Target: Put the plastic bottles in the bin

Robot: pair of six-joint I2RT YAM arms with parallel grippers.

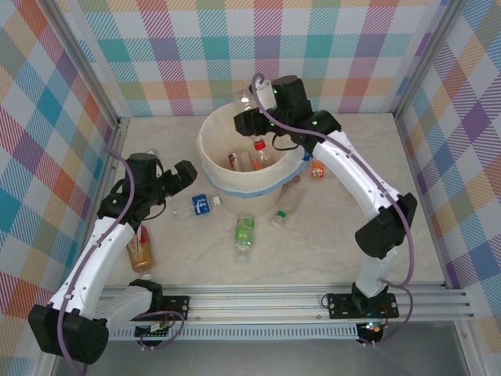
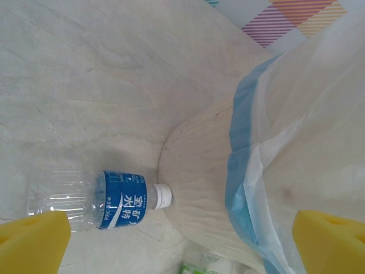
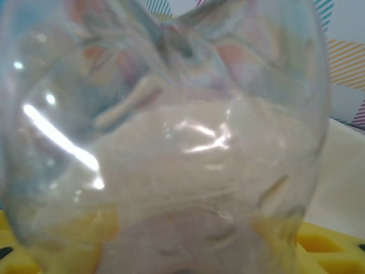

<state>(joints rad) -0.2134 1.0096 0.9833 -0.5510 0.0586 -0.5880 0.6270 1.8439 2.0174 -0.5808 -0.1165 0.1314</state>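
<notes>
Clear bottle (image 3: pixel 165 142) clamped in the right gripper (image 1: pixel 247 111), bin (image 1: pixel 205 150) below — release looks due; left gripper (image 2: pixel 182 242) gapes wide over a blue-labelled bottle (image 2: pixel 122 200).

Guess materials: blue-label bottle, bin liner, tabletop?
Blue-label bottle: thin clear plastic, glossy and ribbed; the table shows through it.
Bin liner: thin translucent film, wrinkled.
Tabletop: matte with marble-like veining, probably laminate; the look leaves it open.

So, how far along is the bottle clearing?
Done: at least two bottles in the bin. In hand: the right hand holds a clear bottle above its rim; the open left hand hovers over the blue-label bottle. Left: that, the green-label bottle and others on the table.
</notes>
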